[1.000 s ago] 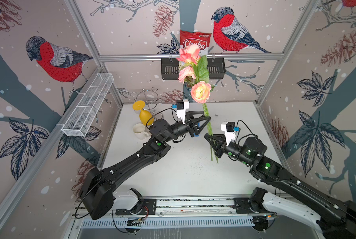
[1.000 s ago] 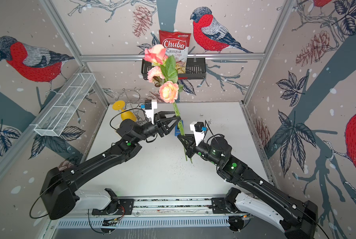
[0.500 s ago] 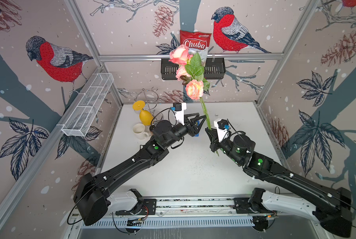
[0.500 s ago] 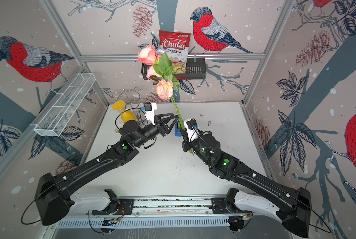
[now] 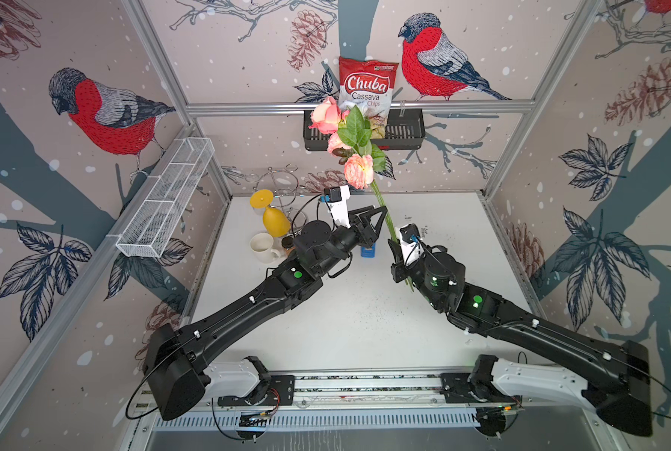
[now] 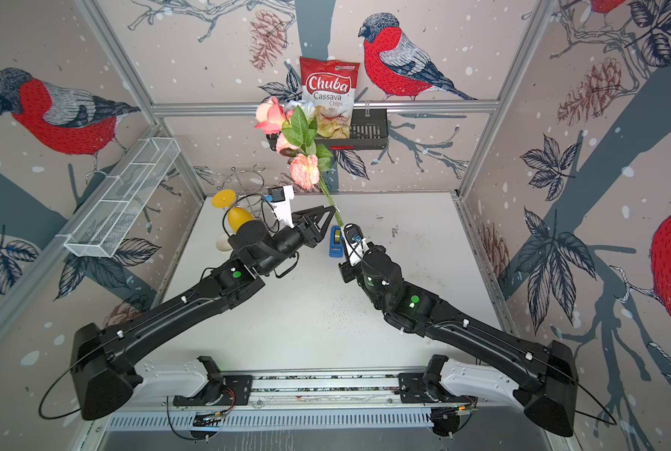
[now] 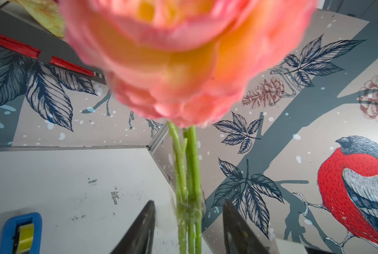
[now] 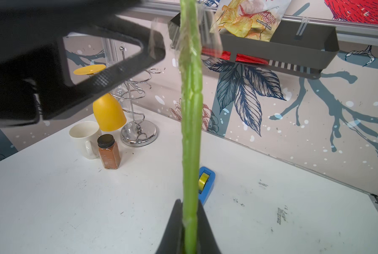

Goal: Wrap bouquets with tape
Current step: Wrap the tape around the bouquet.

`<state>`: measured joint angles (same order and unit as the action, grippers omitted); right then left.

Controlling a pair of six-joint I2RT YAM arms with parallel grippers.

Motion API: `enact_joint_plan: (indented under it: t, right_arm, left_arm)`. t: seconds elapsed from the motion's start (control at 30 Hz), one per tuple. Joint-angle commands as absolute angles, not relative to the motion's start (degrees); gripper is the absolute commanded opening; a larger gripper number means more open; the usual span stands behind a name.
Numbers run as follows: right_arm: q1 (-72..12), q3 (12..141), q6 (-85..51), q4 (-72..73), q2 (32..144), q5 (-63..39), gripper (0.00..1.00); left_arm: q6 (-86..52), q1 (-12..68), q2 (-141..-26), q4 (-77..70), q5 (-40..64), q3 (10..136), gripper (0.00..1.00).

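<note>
Currently, right gripper (image 8: 189,205) clamped on stems (image 8: 191,132), bouquet (image 5: 355,156) upright well above dispenser (image 5: 368,252), left gripper (image 7: 188,204) jaws apart astride stems, dispenser partly hidden behind left gripper, near bloom (image 7: 183,61) blurred, cut off.

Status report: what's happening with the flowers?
Right gripper shut on bouquet stems, blooms up. Left gripper open, straddling the taped section. Tape dispenser on table, untouched.

white table (image 5: 345,312) — tape (image 6: 337,242), mug (image 8: 84,136), jar (image 8: 108,151)
</note>
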<state>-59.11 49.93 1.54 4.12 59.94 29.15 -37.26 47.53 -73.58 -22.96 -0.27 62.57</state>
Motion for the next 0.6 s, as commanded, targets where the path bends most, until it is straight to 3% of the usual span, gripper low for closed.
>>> enact_joint_plan:
  t: [0.0, 0.17, 0.3, 0.33, 0.47, 0.57]
  right_arm:
    - [-58.97, 50.72, 0.95, 6.09, 60.03, 32.83, 0.00]
    - [-57.41, 50.51, -1.40, 5.68, 58.47, 29.96, 0.00]
    - [-57.18, 49.74, -2.05, 6.48, 56.85, 25.92, 0.00]
    - [-57.05, 49.64, -2.40, 6.62, 56.46, 24.76, 0.00]
    - [-56.93, 49.45, -3.99, 6.33, 54.65, 20.50, 0.00]
    - [-56.87, 49.40, -5.04, 5.74, 53.58, 18.85, 0.00]
  left_arm:
    - [-37.21, 47.64, -73.25, -22.21, -2.53, 62.38, 0.49]
    - [-34.38, 47.64, -68.95, -24.77, -7.00, 56.82, 0.38]
    - [-32.84, 47.55, -68.01, -28.23, -5.94, 54.06, 0.15]
    - [-32.39, 47.48, -68.03, -28.71, -5.49, 53.92, 0.17]
    - [-33.73, 44.01, -67.10, -37.36, 2.24, 49.78, 0.61]
    - [-38.41, 39.38, -66.34, -46.85, 10.94, 46.12, 0.69]
